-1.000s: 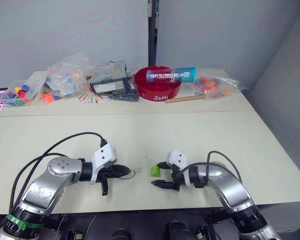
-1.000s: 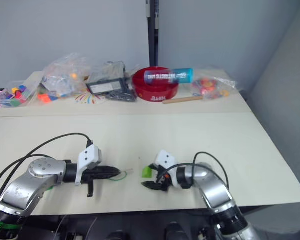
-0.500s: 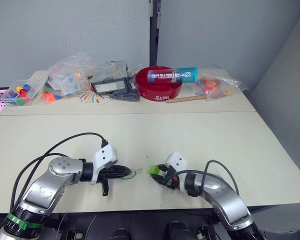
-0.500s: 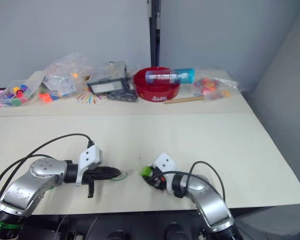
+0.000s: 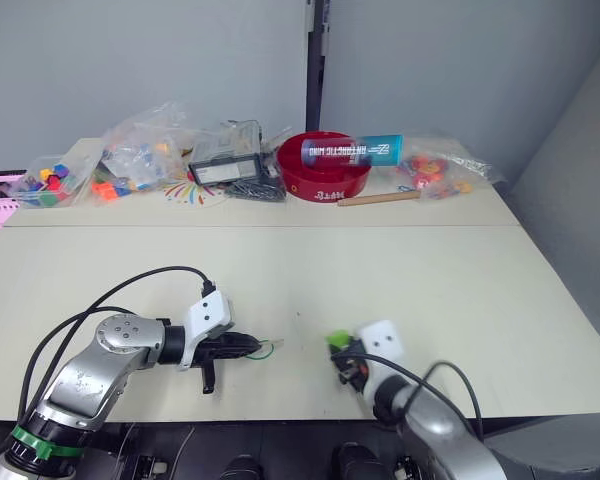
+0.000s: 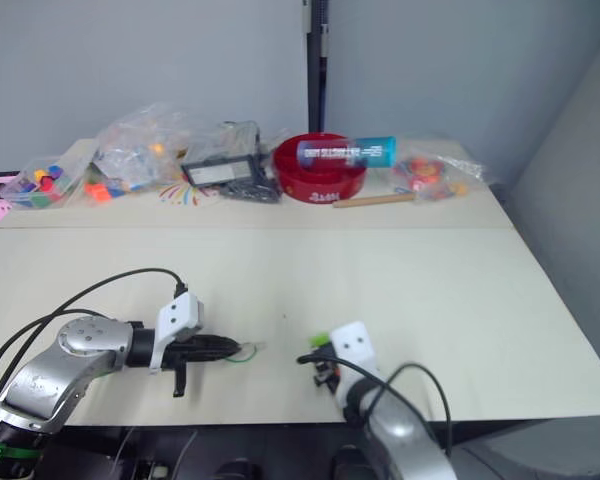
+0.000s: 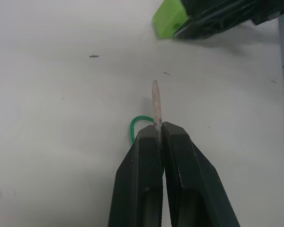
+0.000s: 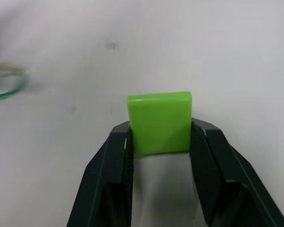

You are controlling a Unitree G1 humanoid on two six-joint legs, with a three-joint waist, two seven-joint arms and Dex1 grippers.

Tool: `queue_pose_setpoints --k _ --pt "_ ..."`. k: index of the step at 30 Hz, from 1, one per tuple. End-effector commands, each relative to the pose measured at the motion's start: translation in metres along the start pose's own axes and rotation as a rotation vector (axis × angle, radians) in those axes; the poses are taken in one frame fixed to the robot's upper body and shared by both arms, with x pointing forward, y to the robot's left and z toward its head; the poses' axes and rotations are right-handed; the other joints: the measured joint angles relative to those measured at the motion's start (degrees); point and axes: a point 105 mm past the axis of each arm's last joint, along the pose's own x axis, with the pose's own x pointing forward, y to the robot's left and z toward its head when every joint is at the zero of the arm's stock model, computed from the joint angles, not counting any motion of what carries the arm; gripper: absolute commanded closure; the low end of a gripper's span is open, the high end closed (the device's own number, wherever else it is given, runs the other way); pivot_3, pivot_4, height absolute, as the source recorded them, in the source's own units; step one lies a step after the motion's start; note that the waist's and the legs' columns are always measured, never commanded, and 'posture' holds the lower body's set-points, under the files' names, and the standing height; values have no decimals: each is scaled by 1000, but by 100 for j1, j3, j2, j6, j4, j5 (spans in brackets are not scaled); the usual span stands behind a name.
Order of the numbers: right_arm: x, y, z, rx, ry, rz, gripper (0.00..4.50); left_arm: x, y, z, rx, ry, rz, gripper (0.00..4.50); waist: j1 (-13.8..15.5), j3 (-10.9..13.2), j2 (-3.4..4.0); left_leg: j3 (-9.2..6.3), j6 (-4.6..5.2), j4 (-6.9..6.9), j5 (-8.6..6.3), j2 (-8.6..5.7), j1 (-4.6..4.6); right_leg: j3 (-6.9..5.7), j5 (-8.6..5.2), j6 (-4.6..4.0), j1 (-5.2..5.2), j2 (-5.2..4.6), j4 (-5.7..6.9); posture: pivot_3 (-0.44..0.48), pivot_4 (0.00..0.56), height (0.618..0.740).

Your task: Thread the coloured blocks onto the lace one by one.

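Note:
My left gripper [image 5: 250,347] lies low over the near part of the cream table [image 5: 280,280], shut on the lace [image 7: 155,101]. The lace's pale stiff tip pokes out past the fingertips, and a small green loop [image 7: 134,127] curls beside them. The tip points toward a light green block [image 5: 336,341] a short way to the right. My right gripper [image 8: 160,128] is shut on that block [image 8: 160,122], one black finger on each side. I cannot tell whether the block rests on the table or hangs just above it. The block [image 7: 169,18] also appears in the left wrist view.
Along the back of the table sit a red bowl [image 5: 325,172] with a blue tube [image 5: 352,151] across it, a wooden stick [image 5: 378,198], a black device [image 5: 225,166] and clear bags of toy pieces [image 5: 140,150]. More bright pieces lie at the far left [image 5: 50,185].
My right gripper, open around the light green block a second ago, has shut on it and carried it slightly right as the arm drew toward the near edge. The left gripper has stayed put.

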Motion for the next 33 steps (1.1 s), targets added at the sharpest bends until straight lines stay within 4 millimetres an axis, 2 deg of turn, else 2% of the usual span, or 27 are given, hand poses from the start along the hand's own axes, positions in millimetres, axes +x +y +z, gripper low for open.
queue_pose_setpoints --k 1,4,6,9,13,18,20,22,26,31,33 --pt "-7 1 5 37 2 -55 3346 -4 2 9 41 -19 -3 4500 -20 -2 -4 7 -2 3 1 0 1 4 1 0 2 -2 -4 0 150 731" --pt "-4 10 3 70 18 -4 3346 -4 3 9 43 -15 -8 4500 -15 -4 -6 8 -8 3 5 2 11 3 -4 7 10 -1 -6 0 150 731" --pt "-4 13 4 89 15 27 2291 -4 3 9 44 -12 -10 4500 -24 -4 -8 8 -8 3 5 4 11 3 -19 30 9 1 -6 0 150 731" --pt "-5 9 11 90 -23 43 1189 -4 4 9 46 -10 -10 4500 -24 -5 -8 7 -7 3 4 5 10 3 -19 31 9 2 -4 0 150 731" --pt "-12 -2 23 37 -73 89 20 -5 5 10 44 -11 -6 4500 -15 -4 -8 7 -7 3 4 2 8 3 -17 28 9 0 -5 0 150 731" --pt "-21 -20 36 -117 -98 253 20 -5 5 11 41 -13 0 4500 -9 -4 -9 8 -7 3 4 0 6 4 -17 28 11 -1 -6 0 150 731" --pt "-30 -13 44 -176 -121 453 20 -4 5 11 39 -15 1 4500 -16 -3 -9 7 -6 3 4 1 7 2 -17 28 11 1 -6 0 150 731" --pt "-39 -4 41 -285 -56 761 20 -4 5 12 41 -14 -6 4500 -44 -1 -9 7 -4 3 3 2 10 3 -17 28 16 3 -6 0 150 731" --pt "-19 -25 37 -471 42 916 20 -2 6 14 51 -15 -16 4500 -45 0 -14 11 -3 5 3 3 22 5 -21 35 28 4 -10 0 150 731" --pt "16 -48 32 -636 81 976 20 0 4 16 62 -18 -22 4500 -26 0 -15 12 0 6 2 1 14 6 -2 4 22 2 -10 0 150 731" --pt "24 -51 30 -670 89 1009 20 -1 3 16 63 -17 -21 4500 -13 1 -15 13 0 6 1 -3 10 5 -2 5 19 -1 -11 0 150 731"
